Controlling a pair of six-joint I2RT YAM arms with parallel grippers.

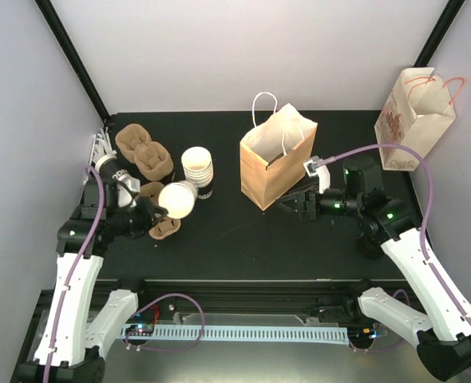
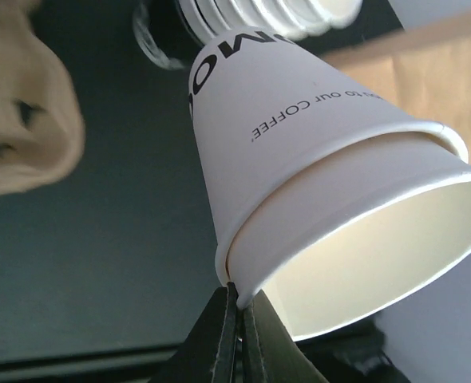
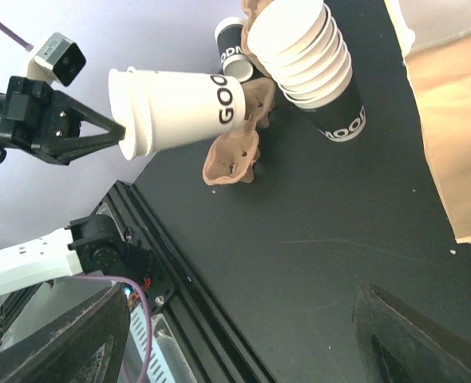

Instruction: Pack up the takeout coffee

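Where black table (image 1: 219, 239) meets walls (image 1: 219, 48): left end effector (image 2: 239, 303) clamps cup (image 2: 299, 159); right (image 1: 286, 205), seemingly spread.

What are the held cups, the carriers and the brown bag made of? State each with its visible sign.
Held cups: likely coated paper, smooth white with a faint sheen; thin rolled rims and printed lettering.
Carriers: apparently moulded pulp, matte tan and rough-looking, with soft rounded pockets.
Brown bag: kraft paper by its look, matte brown, standing stiffly with sharp folded creases.

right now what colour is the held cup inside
Cream, inside the white paper cup; best in left wrist view.
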